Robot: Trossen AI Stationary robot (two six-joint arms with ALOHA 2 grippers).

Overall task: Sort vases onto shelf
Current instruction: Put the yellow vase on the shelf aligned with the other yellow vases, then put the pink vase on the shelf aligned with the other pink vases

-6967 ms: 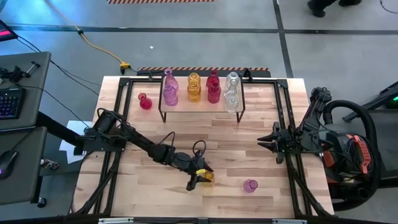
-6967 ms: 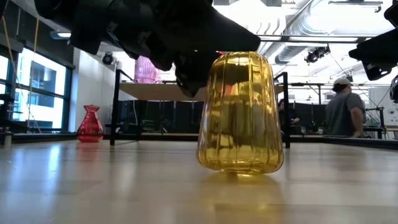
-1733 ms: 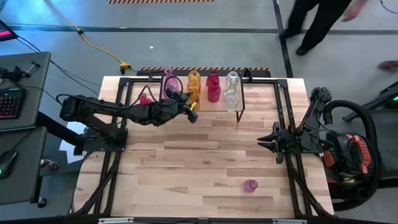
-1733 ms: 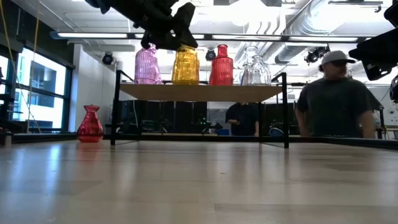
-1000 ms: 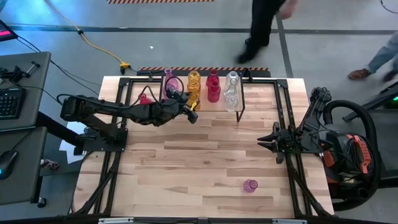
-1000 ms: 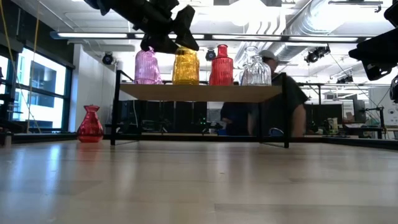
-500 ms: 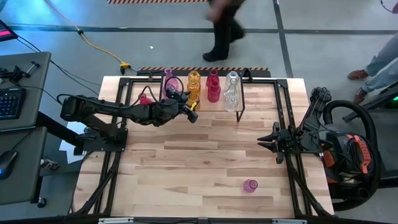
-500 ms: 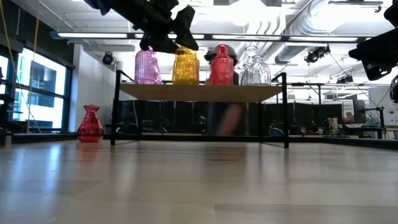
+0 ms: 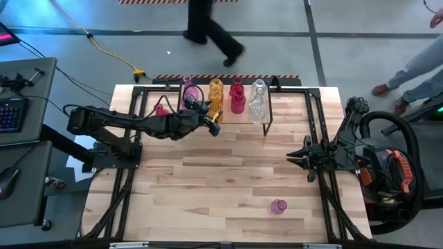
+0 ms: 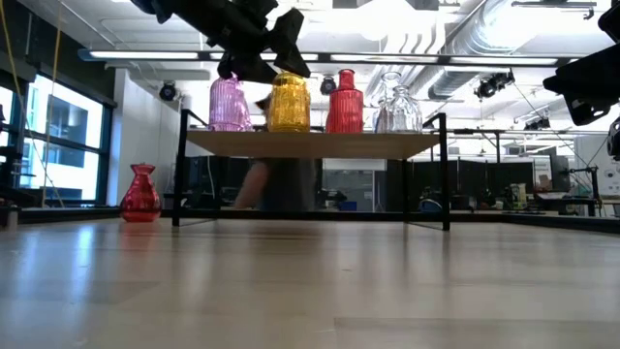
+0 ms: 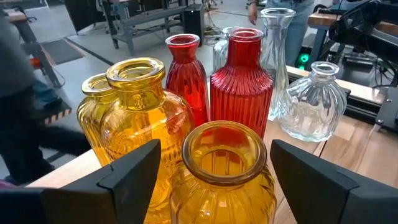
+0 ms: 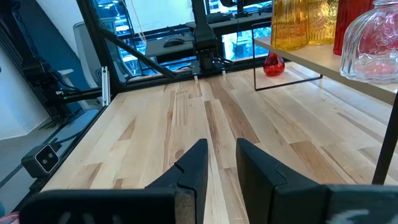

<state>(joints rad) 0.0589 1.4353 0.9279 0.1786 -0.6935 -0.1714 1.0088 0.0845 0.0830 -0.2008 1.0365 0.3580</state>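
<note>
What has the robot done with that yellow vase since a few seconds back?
The left gripper carried the yellow vase from the front of the table up onto the shelf, setting it in front of the other yellow ones; its fingers now stand apart on either side of it. The right gripper, the pink vase near the front and the red vase beside the shelf stayed put.

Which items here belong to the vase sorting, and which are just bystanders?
Job: shelf; vases on it; yellow vase between the open left claw; pink vase and red vase on the table.
Bystanders: keyboard; yellow cable; passing person.
</note>
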